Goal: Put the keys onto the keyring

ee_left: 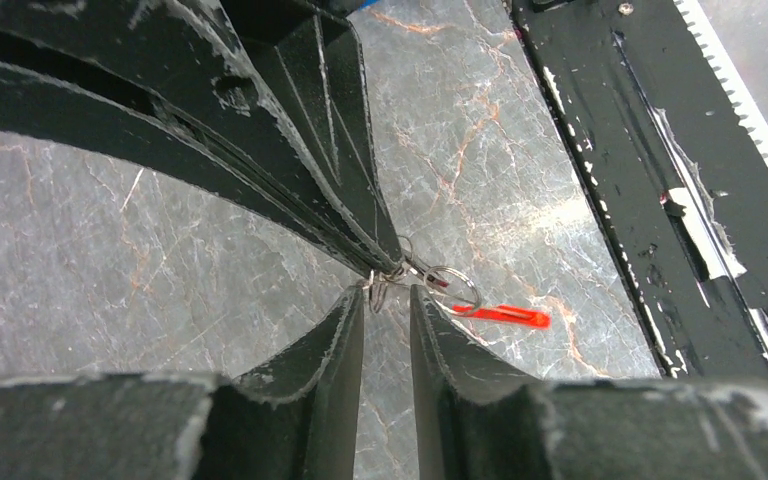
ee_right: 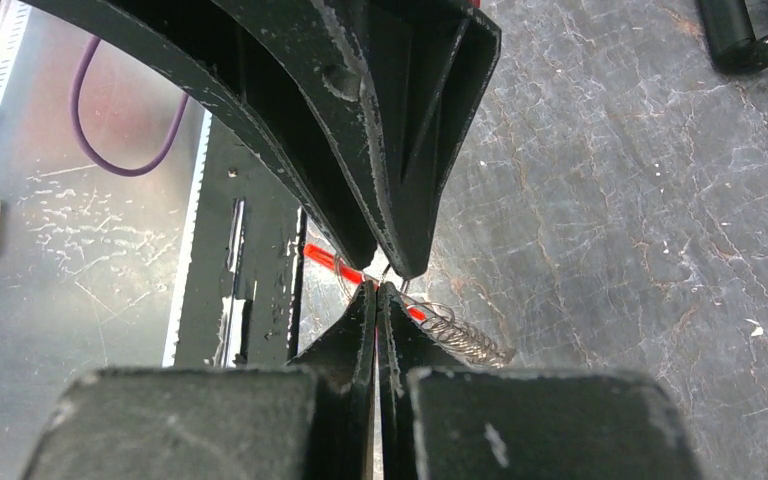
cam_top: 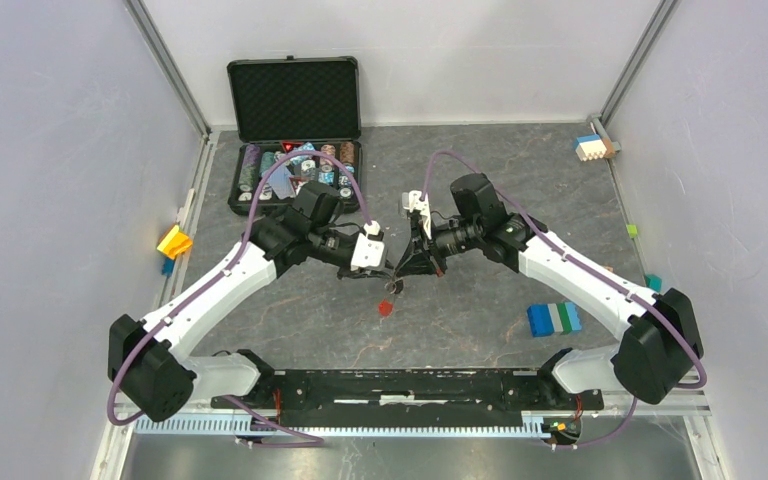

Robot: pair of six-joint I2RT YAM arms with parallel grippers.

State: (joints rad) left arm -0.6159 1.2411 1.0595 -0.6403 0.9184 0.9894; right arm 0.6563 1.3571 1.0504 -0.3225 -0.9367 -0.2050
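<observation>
A dark grey table (cam_top: 500, 190) veined like marble stands inside plain pale walls (cam_top: 50, 150) at 9, 12 and 3 o'clock, under soft, even light. An open black case (cam_top: 295, 95) lined with foam lies at 11 o'clock. A yellow block (cam_top: 174, 241) sits at 9, a white and blue block stack (cam_top: 593, 148) at 1, a blue, green and white block (cam_top: 554, 318) at 4, and a black rail (cam_top: 410, 385) runs along 6.

Part of the keyring (ee_left: 505, 316) wire behind the right hand (ee_left: 392, 262) — key indistinct among loops.
</observation>
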